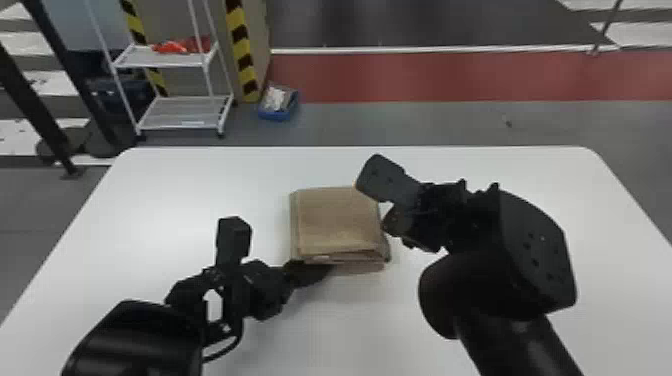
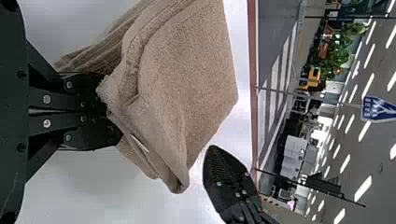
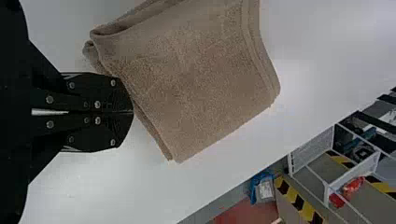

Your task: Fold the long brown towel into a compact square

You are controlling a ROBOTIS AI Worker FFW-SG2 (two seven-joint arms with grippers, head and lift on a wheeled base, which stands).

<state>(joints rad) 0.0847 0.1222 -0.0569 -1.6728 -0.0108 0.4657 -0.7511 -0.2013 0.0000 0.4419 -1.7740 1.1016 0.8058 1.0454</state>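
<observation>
On my screen I see the towel (image 1: pixel 337 222) in a plain light brown, with darker brown along its folded edges. The table (image 1: pixel 175 200) is white. Both my left gripper (image 1: pixel 317 273) and my right gripper (image 1: pixel 395 223) are black. Behind, the floor (image 1: pixel 400 122) is grey, and one band (image 1: pixel 450 77) of it is red. The post (image 1: pixel 242 45) carries slanted stripes of yellow and black. I see also that the rack (image 1: pixel 160 63) is white, the bin (image 1: pixel 275 116) is blue and the plant (image 2: pixel 338 49) is green.
</observation>
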